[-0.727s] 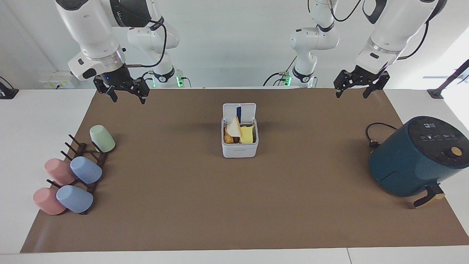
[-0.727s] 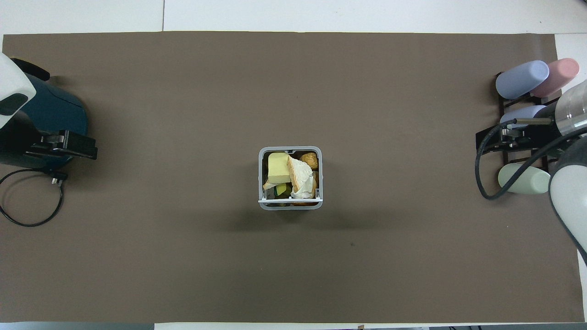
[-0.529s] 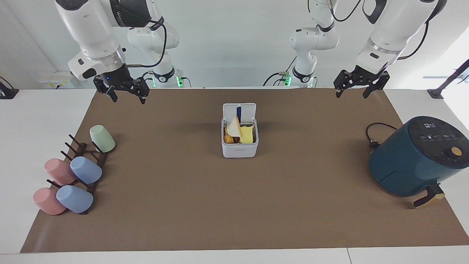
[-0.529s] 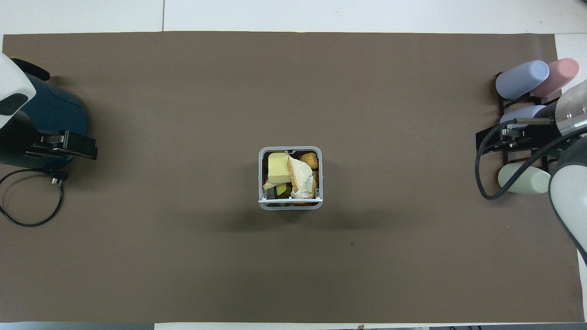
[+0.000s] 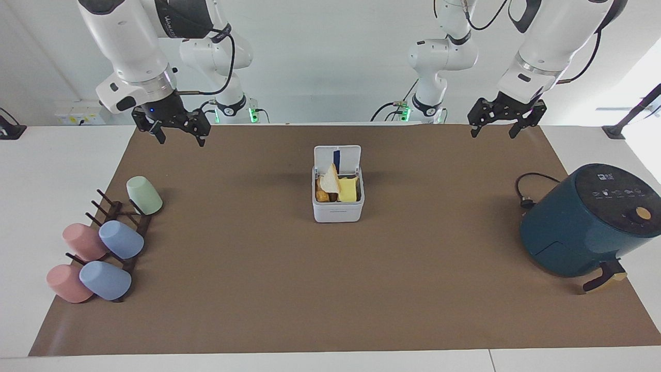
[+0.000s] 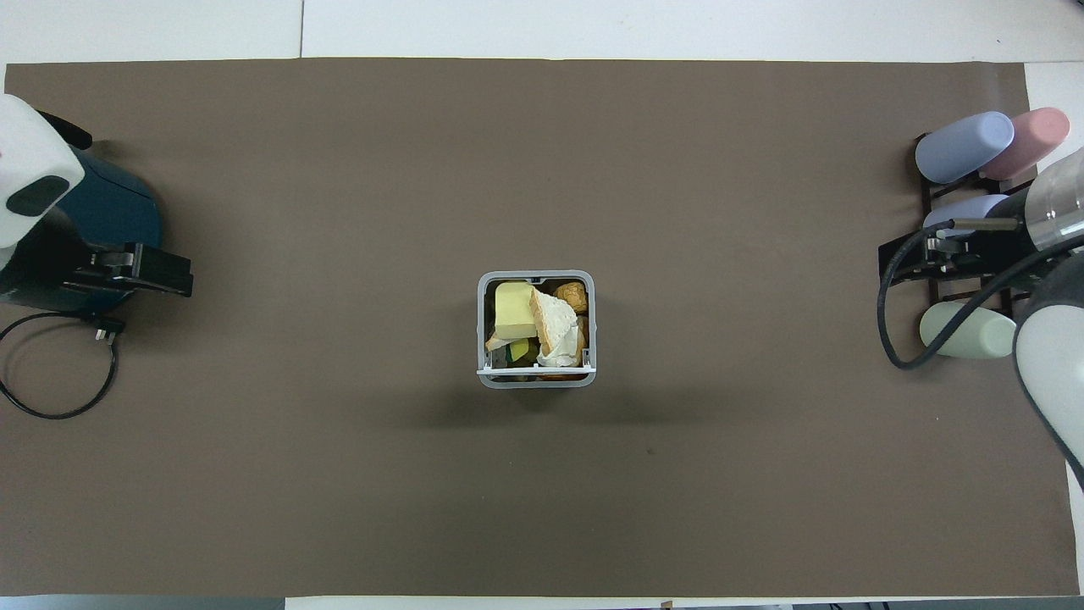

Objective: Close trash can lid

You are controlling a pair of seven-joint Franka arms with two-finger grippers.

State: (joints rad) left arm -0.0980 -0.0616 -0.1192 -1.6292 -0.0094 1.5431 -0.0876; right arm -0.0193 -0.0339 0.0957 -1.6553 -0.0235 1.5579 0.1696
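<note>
The small white trash can [image 5: 338, 209] stands at the middle of the brown mat, filled with yellow, white and orange scraps; its rim shows in the overhead view [image 6: 536, 276]. Its lid [image 5: 337, 156] stands open and upright on the edge nearer to the robots, and is seen edge-on from above [image 6: 535, 370]. My left gripper [image 5: 493, 133] [image 6: 127, 275] hangs open and empty in the air over the mat toward the left arm's end, well apart from the can. My right gripper [image 5: 181, 138] [image 6: 931, 254] hangs open and empty toward the right arm's end.
A teal air fryer [image 5: 583, 222] [image 6: 110, 203] with a black cord [image 6: 51, 398] sits at the left arm's end. A dark rack with several pastel cups [image 5: 121, 243] [image 6: 965, 148] sits at the right arm's end.
My left gripper has shifted slightly toward the middle of the table. The right arm, the trash can and the lid have not moved.
</note>
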